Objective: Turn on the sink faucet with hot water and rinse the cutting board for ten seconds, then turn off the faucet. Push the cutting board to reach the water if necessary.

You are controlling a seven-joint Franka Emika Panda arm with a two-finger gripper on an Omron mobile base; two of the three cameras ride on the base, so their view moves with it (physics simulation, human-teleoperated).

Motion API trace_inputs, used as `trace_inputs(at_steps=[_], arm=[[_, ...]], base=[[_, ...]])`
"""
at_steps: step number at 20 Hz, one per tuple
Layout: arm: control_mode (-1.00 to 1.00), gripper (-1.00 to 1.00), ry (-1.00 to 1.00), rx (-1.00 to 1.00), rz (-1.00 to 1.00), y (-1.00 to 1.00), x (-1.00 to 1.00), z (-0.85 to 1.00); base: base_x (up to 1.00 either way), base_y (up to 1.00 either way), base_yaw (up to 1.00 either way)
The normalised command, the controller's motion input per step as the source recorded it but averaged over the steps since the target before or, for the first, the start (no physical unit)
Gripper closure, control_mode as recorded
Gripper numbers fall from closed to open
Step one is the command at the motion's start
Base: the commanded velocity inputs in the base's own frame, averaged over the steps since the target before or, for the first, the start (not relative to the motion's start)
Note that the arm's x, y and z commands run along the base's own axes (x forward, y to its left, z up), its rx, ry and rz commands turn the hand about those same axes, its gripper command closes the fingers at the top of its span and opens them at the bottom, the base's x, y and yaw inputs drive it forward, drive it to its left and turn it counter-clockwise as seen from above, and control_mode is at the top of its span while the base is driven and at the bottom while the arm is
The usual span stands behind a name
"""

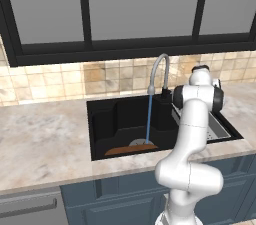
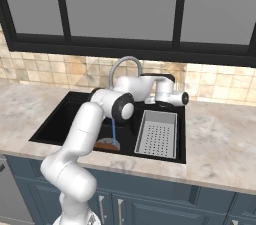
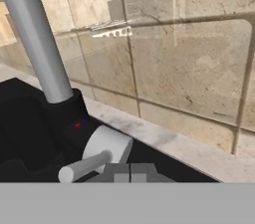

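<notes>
Gripper tips sit at the bottom centre of the hand view, close together, right beside the lever handle of the sink faucet. Can't tell whether the jaws are pinched on it or just alongside. Handle is a short grey rod poking lower left from a pale round hub on the faucet's dark base; grey spout runs up to the upper left corner. Tiled wall fills the right side.

Left base view: the water runs as a thin blue stream from the spout tip, centre frame, down into the sink. Cutting board lies flat on the basin floor at lower centre, stream landing at its right end. Strainer tray sits in the basin's right part in the right base view. Counter surrounds the basin.
</notes>
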Motion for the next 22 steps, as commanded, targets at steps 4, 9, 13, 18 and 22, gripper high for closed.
trace_inputs(at_steps=[4, 9, 13, 18, 22], arm=[[-1.00, 1.00, 0.00, -0.05, -0.02, 0.68, -0.03, 0.00], [-1.00, 1.00, -0.01, -0.04, -0.02, 0.60, -0.04, 0.06], [-1.00, 1.00, -0.05, -0.03, -0.04, 0.38, -0.03, 0.18], [-1.00, 1.00, -0.01, 0.00, -0.05, 0.14, -0.09, 0.10], [-1.00, 1.00, 0.00, 0.00, -0.04, 0.13, -0.06, 0.00]], base=[[0.00, 0.00, 0.00], [0.00, 0.00, 0.00], [0.00, 0.00, 0.00], [0.00, 0.00, 0.00], [0.00, 0.00, 0.00]])
